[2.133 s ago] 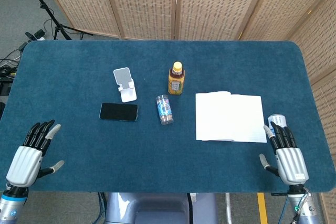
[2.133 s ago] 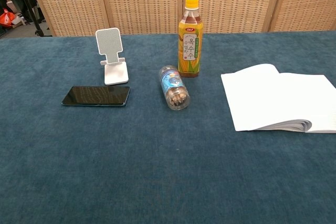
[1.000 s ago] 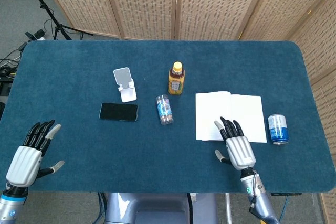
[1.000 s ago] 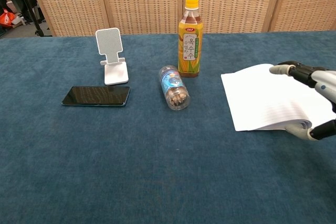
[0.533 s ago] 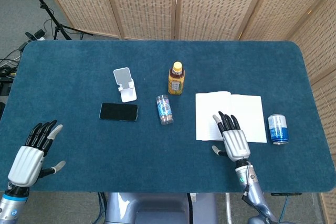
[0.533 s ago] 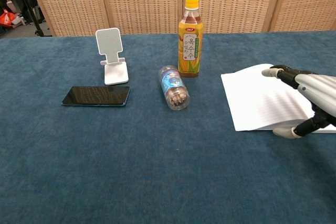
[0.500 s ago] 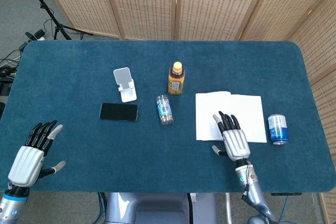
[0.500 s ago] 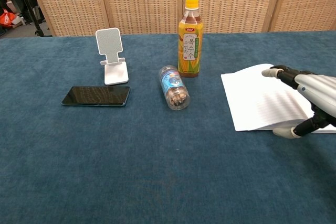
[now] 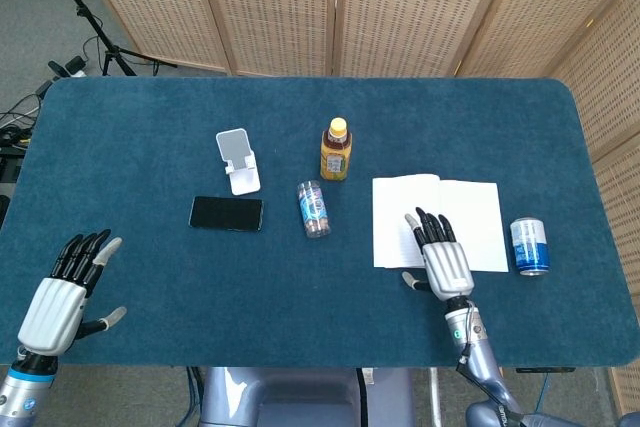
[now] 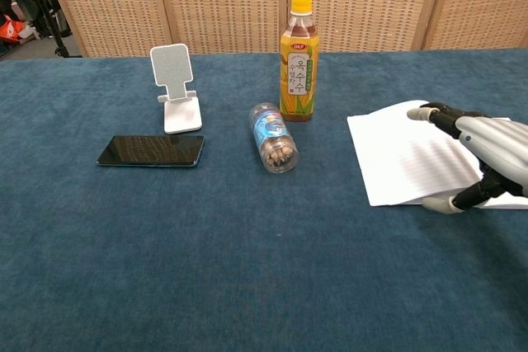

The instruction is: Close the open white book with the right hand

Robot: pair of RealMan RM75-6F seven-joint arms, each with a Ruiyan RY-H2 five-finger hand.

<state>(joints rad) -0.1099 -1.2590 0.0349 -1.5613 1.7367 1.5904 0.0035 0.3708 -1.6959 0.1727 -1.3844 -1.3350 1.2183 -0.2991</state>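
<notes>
Open white lined-paper book (image 9: 437, 222) lies flat, right of frame centre on blue carpet-covered table (image 9: 150, 147). Right hand (image 9: 440, 255) over book's near edge, fingers apart, holding nothing. Left hand (image 9: 62, 297) lower left, fingers spread, empty

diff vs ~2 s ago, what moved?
The right hand came in from the table's right edge, leftward over the open white book; fingers spread, nothing gripped. That uncovered the blue can. Book not visibly moved, open. Left hand, phone, stand, bottle and jar unchanged.
</notes>
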